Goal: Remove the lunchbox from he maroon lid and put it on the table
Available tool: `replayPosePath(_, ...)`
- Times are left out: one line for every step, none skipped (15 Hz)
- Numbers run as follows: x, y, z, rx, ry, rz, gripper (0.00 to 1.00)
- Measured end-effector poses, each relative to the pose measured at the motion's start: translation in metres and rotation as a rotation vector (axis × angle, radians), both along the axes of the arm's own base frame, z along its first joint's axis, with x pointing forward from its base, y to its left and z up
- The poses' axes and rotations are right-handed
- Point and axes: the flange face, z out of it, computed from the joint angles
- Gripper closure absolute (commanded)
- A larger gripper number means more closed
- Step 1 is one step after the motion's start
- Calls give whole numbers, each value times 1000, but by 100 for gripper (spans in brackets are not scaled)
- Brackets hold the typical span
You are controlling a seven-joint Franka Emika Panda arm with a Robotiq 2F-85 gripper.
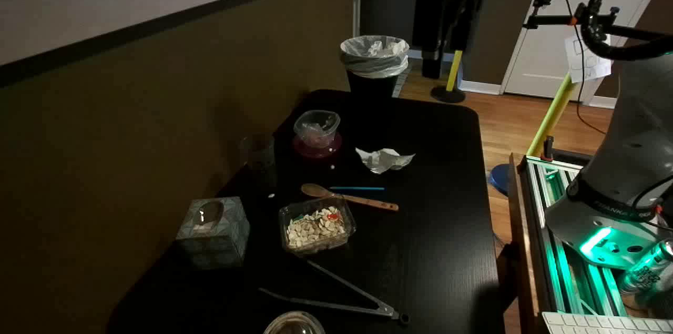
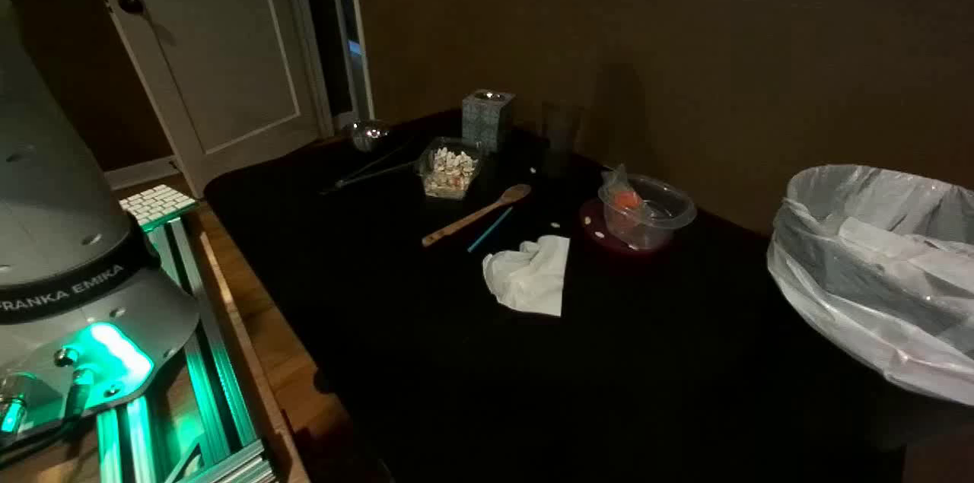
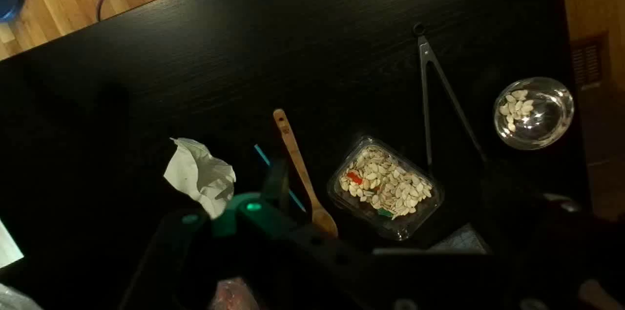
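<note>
The lunchbox (image 1: 317, 124), a see-through roundish tub with an orange item and clear wrap in it, stands upright on the maroon lid (image 1: 314, 153). The lunchbox (image 2: 660, 218) and lid (image 2: 595, 228) show in both exterior views. Both rest on the black table (image 1: 447, 176) near the wall. My gripper (image 1: 432, 67) hangs high above the table in an exterior view, apart from the lunchbox. In the wrist view my dark gripper (image 3: 249, 210) fills the lower part and hides most of the lunchbox area. Its finger opening is too dark to judge.
White paper (image 1: 385, 160), a blue stick (image 1: 357, 188), a wooden spoon (image 1: 368, 201), a rectangular seed tub (image 1: 315, 229), a clear glass (image 1: 260, 158), a tissue box (image 1: 215, 234) and tongs (image 1: 336, 303) lie around. A lined bin (image 2: 875, 278) stands past the lunchbox. A glass bowl (image 3: 534, 112) sits opposite.
</note>
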Motion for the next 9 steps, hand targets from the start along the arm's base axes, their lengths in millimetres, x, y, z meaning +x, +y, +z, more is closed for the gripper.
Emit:
replayPosePath(0, 0, 0, 0, 0, 0, 0)
replayPosePath(0, 0, 0, -1, 0, 1, 0)
replayPosePath(1, -2, 0, 0, -1, -2, 0)
replayPosePath(2, -6, 1, 4, -1, -15, 0)
replayPosePath(4, -15, 3, 11, -3, -38, 0)
replayPosePath(7, -28, 5, 21, -5, -69, 0)
replayPosePath(9, -44, 7, 34, -7, -106, 0)
replayPosePath(10, -62, 9, 50, -10, -145, 0)
replayPosePath(11, -81, 11, 65, -12, -185, 0)
